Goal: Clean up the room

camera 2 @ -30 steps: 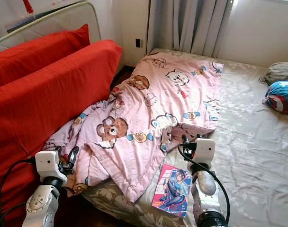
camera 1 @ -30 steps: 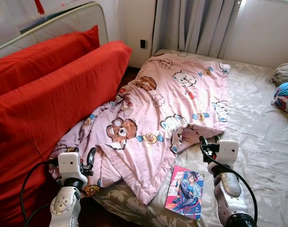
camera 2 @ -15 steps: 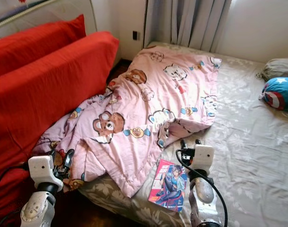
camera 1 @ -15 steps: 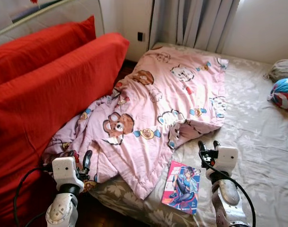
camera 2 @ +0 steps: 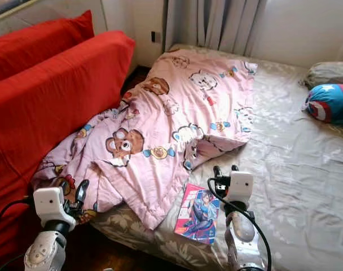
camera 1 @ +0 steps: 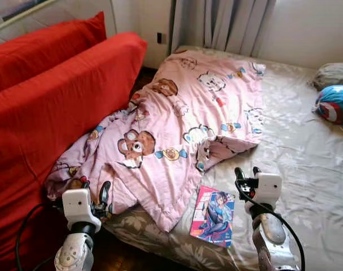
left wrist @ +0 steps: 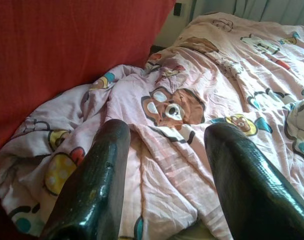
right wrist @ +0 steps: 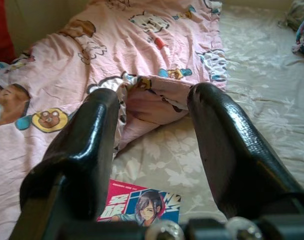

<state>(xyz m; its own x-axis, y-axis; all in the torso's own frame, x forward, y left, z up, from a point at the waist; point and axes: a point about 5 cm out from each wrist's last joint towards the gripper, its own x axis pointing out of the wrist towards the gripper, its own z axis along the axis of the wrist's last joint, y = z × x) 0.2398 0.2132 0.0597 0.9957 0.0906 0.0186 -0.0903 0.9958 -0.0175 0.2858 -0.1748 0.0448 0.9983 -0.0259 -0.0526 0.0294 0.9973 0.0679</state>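
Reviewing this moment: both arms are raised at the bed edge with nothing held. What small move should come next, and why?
Probably lower the right end effector toward the comic book. The book lies flat on the bed sheet just beside that arm, clear of the pink blanket, and the fingers are open. The left end effector is open too, over the blanket's corner.

Two silver arms are showing white boxy wrists, looping black cables, and glossy black fingers on the left pincer (camera 1: 102, 192) and right pincer (camera 1: 246, 171).

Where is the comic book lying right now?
The comic book lies flat on the bed near its front edge, just beyond the pink blanket's lower corner, left of the right gripper.
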